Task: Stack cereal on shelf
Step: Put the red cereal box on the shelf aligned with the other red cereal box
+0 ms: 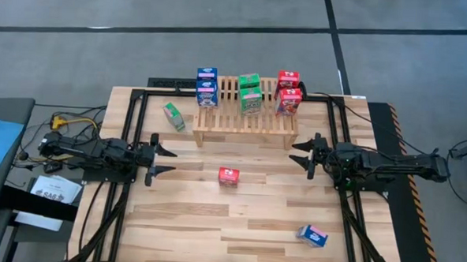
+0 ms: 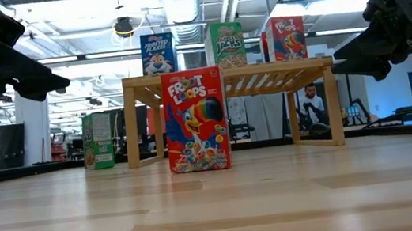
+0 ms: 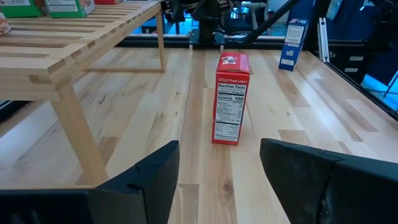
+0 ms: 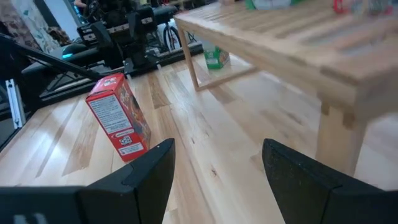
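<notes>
Blue box, near right: a blue cereal box (image 1: 313,236) stands upright on the bench (image 1: 214,217), long axis slanting left-to-right, well apart from everything else.
Red box, centre: a red cereal box (image 1: 229,175) stands upright in front of the shelf, between the two pincers; its printed front (image 2: 195,120) faces the near edge, its nutrition panel (image 3: 229,109) faces the left arm.
Left pincer: the left pincer (image 1: 160,159) hovers above the bench at the left, fingers spread and pointing right toward the red box, holding nothing.
Right pincer: the right pincer (image 1: 301,154) hovers at the right, near the shelf's right leg, fingers spread and pointing left, holding nothing.
Green box, left: a green cereal box (image 1: 174,116) sits on the bench just beside the shelf's left end, long axis slanting.
Shelf: the slatted shelf (image 1: 246,122) stands at the far middle of the bench, long axis left-to-right.
On the shelf: blue boxes (image 1: 207,86) at the left end, green boxes (image 1: 250,93) in the middle, red boxes (image 1: 288,91) at the right end; all upright, fronts toward the near edge.
</notes>
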Robot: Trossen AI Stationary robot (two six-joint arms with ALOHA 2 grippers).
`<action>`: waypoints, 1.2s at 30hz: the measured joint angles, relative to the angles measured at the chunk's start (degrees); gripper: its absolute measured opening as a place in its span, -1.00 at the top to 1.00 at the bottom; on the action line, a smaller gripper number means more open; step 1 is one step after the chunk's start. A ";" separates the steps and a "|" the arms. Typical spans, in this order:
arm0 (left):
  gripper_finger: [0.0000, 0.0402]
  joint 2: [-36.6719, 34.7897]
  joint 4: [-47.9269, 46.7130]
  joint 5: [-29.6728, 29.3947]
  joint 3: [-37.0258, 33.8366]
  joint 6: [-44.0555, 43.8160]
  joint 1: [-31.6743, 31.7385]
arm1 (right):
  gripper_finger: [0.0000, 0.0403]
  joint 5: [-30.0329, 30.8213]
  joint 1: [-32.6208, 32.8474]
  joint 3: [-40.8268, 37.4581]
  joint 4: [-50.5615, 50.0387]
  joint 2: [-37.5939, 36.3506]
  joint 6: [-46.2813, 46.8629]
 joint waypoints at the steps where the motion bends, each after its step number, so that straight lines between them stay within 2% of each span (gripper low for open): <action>1: -0.07 0.00 0.00 0.00 0.00 0.00 0.00 | -0.32 -0.03 0.20 0.24 0.62 0.02 -1.40; 7: -0.07 0.02 0.00 0.00 0.00 0.00 0.00 | -0.32 0.00 2.68 5.75 1.46 0.33 -9.18; 12: -0.07 0.02 0.00 0.00 0.00 0.02 0.00 | -0.32 0.49 4.54 11.13 1.33 4.83 -11.64; 20: -0.07 0.02 -0.02 0.00 0.00 0.02 0.00 | -0.32 0.62 6.43 22.61 1.71 21.83 -12.08; 29: -0.07 0.02 0.00 0.00 -0.02 0.02 0.00 | -0.33 0.34 7.52 35.66 2.59 40.88 -3.87; 32: -0.07 0.02 0.00 -0.01 -0.02 0.02 0.00 | -0.39 0.24 7.52 38.53 5.40 46.28 -2.59; 36: -0.07 0.02 0.00 0.00 -0.02 0.02 -0.01 | -0.60 -0.25 7.52 41.58 10.42 53.20 -2.59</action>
